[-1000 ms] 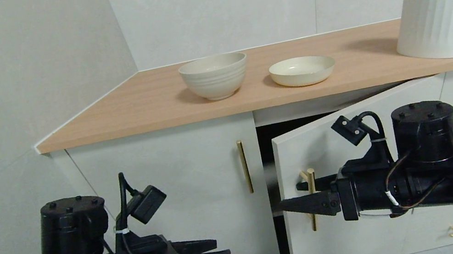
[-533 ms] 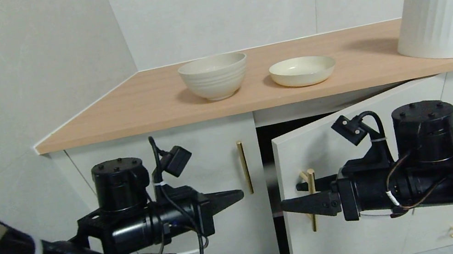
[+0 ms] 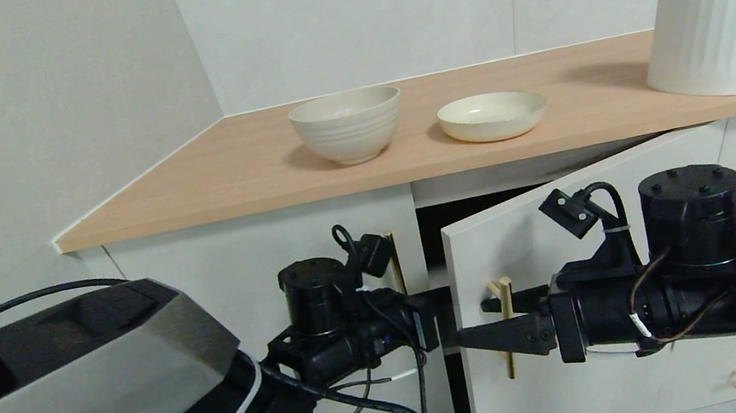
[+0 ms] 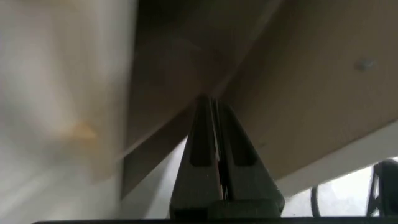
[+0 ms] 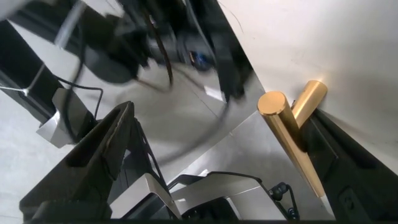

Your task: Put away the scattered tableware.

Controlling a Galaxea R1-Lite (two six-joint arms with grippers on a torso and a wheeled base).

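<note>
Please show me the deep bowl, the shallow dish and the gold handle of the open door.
deep bowl (image 3: 349, 130), head view, ribbed outer wall.
shallow dish (image 3: 491, 110), head view, inner floor.
gold handle (image 5: 283, 127), right wrist view, upper bar.

No text, label, number or sign can be read. Bowl (image 3: 348, 127), dish (image 3: 492, 116) and ribbed white container (image 3: 726, 7) on the counter (image 3: 220, 183): plain surfaces. Left door (image 3: 256, 256) and right door (image 3: 546, 402) below: plain fronts.
</note>
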